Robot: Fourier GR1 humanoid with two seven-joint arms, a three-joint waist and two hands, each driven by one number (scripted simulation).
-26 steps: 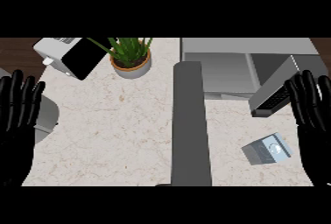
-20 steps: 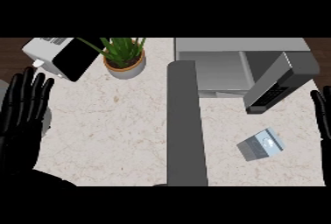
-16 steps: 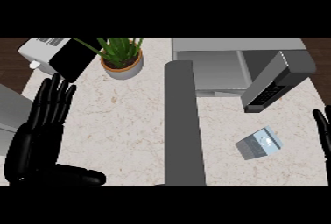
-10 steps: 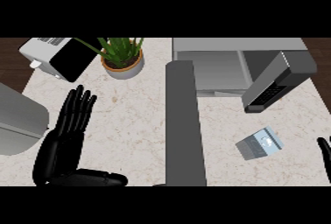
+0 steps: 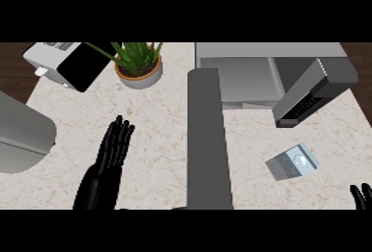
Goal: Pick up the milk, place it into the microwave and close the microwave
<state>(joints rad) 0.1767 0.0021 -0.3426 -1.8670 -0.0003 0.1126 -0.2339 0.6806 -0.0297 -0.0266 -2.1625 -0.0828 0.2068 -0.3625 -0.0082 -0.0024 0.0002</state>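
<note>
Left hand point(image 5: 110, 156) has swung inward over the counter point(image 5: 156, 125), fingers straight and close together, holding nothing. Right hand point(image 5: 359, 193) has sunk to the lower edge, barely showing; I cannot tell its state. Milk point(image 5: 292, 163) unmoved, just up and left of my right hand, well to the right of my left. Microwave point(image 5: 243, 78) beyond it, door point(image 5: 314, 93) open. Pickup not yet begun; my right hand looks better placed.

Pale speckled counter point(image 5: 156, 128) filling frame. Upper left: toaster point(image 5: 62, 63) sitting, potted plant point(image 5: 138, 66) standing just beside it. Upper right: microwave point(image 5: 240, 78) sitting, door point(image 5: 312, 96) hanging open. Lower right: milk carton point(image 5: 292, 162) standing below door.
</note>
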